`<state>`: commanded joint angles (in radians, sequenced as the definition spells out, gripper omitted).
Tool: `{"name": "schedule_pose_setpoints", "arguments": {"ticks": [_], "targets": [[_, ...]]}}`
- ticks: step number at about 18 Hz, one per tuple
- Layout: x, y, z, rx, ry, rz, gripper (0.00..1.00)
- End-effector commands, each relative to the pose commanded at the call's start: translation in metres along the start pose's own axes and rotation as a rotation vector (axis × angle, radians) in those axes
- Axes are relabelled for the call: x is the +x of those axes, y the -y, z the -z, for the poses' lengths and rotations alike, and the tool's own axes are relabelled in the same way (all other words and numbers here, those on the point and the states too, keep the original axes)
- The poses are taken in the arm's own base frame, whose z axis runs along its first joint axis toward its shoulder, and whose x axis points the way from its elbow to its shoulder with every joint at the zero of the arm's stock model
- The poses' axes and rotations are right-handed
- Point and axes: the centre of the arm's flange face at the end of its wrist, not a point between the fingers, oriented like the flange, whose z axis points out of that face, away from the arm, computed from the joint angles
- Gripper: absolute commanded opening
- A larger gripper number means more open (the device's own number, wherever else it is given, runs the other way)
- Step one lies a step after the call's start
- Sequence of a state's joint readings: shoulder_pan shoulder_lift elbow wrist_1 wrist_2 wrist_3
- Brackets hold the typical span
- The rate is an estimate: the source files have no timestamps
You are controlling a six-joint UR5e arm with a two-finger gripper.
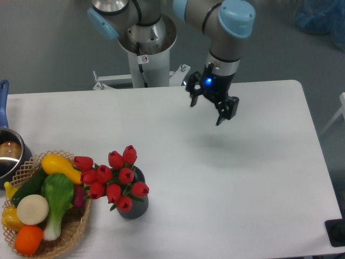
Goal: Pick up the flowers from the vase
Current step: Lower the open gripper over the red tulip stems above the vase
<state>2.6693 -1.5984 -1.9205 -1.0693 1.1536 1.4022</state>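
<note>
Nearest the camera, the vase [133, 206] stands upright on the white table [259, 178], dark grey and ribbed, with the flowers [114, 179] sitting in its mouth, their red buds spreading wider than the vase and leaning toward its left; a clear gap away from the vase on that side is a wicker basket [64, 234] heaped with vegetables, and beyond the basket, at the table's left edge, a pot [9, 156] with a blue handle; far behind the vase and well off to its right, the gripper [207, 110] hangs above the table, apart from everything. The likely trouble, as I judge it: the buds fan out unevenly, so a descent aimed at the vase's centre could crush blooms or catch only a few stems; a pull at an angle might tip the vase or drag it into the basket. The two fingers stand spread apart, holding nothing and touching nothing.
</note>
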Motion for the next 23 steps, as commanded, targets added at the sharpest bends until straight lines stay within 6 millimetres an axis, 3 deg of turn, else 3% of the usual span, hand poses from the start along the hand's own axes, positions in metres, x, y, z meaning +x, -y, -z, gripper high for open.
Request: {"name": "schedule_pose_setpoints", "arguments": {"ticks": [4, 7, 10, 15, 18, 23], "targets": [[0.005, 0.019, 0.000, 0.038, 0.028, -0.035, 1.00], [0.006, 0.043, -0.004, 0.211, 0.012, -0.001, 1.00], [0.008, 0.058, -0.024, 0.328, -0.053, 0.009, 1.00], [0.009, 0.076, -0.040, 0.395, -0.059, -0.039, 1.00], [0.009, 0.081, -0.043, 0.456, -0.099, 0.016, 1.00], [-0.005, 0.094, -0.056, 0.573, -0.181, 0.063, 1.00]]}}
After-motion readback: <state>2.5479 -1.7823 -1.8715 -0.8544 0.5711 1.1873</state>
